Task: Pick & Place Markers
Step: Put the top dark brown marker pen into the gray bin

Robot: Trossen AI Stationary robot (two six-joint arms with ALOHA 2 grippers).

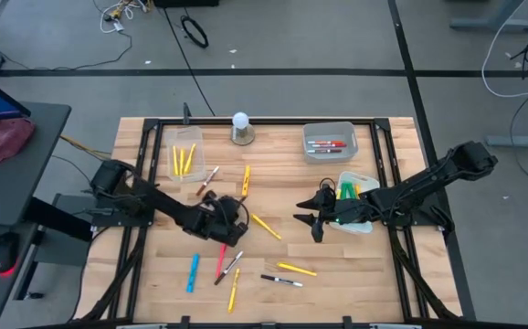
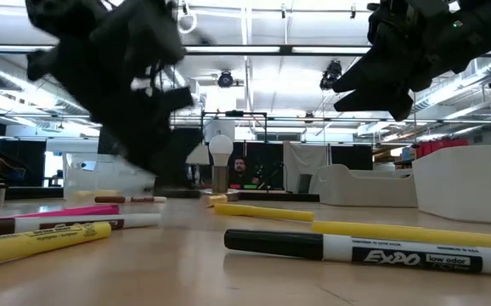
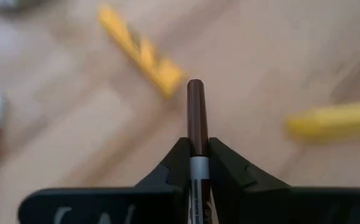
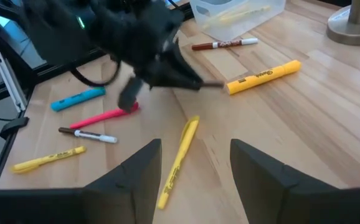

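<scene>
Several markers lie loose on the wooden table: yellow ones, a blue one, a pink one and a black-capped white one. My left gripper is left of the table's middle, shut on a brown-capped marker. My right gripper hovers open to its right, holding nothing, above a yellow marker. My left gripper pinches the marker between its two fingers, on the white barrel just behind the brown cap. The marker lies along the fingers, its cap end sticking out past the fingertips. The fingers slant down toward the table.
A clear bin with yellow markers stands at the far left. A grey bin with red ones is at the far right, and a white bin with green ones lies under my right arm. A white light bulb stands at the far edge.
</scene>
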